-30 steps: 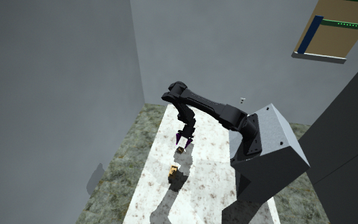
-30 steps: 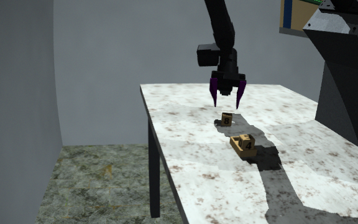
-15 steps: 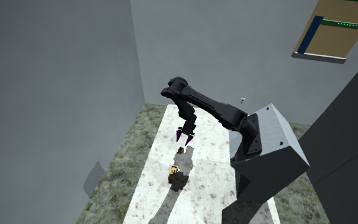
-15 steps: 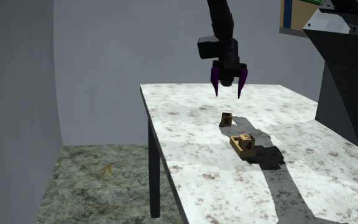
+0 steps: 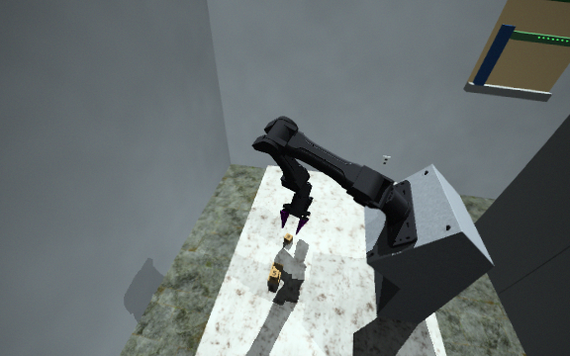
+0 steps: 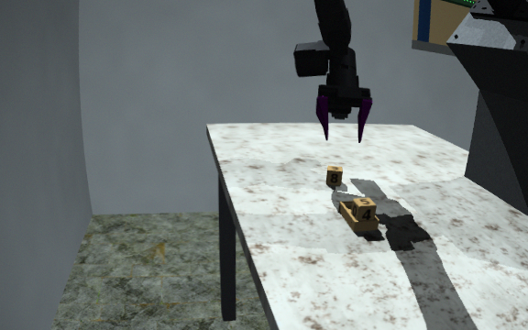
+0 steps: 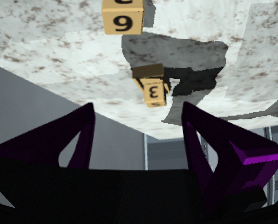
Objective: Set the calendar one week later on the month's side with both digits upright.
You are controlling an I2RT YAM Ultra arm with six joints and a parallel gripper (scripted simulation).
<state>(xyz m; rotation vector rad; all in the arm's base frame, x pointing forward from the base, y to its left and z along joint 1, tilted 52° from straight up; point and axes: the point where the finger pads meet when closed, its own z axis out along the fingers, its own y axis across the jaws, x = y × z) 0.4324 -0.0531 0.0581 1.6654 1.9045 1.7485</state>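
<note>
Adjoining the wall (image 5: 344,74) (image 6: 154,92), speckled tabletop (image 5: 336,297) (image 6: 301,238) (image 7: 55,40).

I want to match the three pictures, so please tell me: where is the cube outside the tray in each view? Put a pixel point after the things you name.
Top: the loose cube (image 5: 288,237) (image 6: 335,177) (image 7: 123,21) is just below the picture's centre.
Exterior: right of centre, slightly below mid-height.
Wrist: at the top edge, left of centre, partly cut off.
Shared landmark: the other cube (image 5: 274,273) (image 6: 364,209) (image 7: 154,92).

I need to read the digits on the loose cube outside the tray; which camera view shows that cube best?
The exterior view: the loose cube shows whole there, its 8 upright and legible. The wrist view cuts it off at the frame edge; the top view shows it tiny, digits unreadable.
</note>
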